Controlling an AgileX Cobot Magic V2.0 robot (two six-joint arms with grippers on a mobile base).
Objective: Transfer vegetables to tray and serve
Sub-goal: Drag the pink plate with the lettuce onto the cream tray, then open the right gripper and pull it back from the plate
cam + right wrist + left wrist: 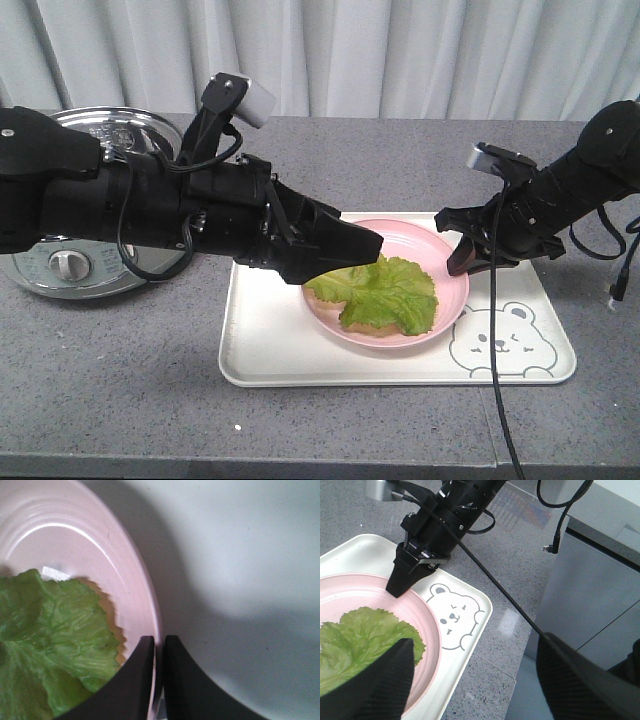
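- The lettuce point(385, 295) lay in a pink plate point(420, 232), covering its near half, with one green leaf edge close to the right rim
- The pink plate stood on the tray point(270, 350), toward its far part, and the bear drawing point(505, 340) showed at the tray's near right corner
- The tray rested flat on a grey speckled table point(120, 380); a silver cooker point(70, 265) sat well apart at the far left
- The left gripper point(345, 255) reached in from the left and hung over the left side of the plate, above the lettuce; its wrist view showed the fingers point(390, 680) spread wide with nothing between them
- The right gripper point(462, 262) came in from the right and met the plate at its right rim
- In the right wrist view its fingers point(135, 680) were drawn close together, pinching the thin pink rim between them, just beside the edge of the lettuce
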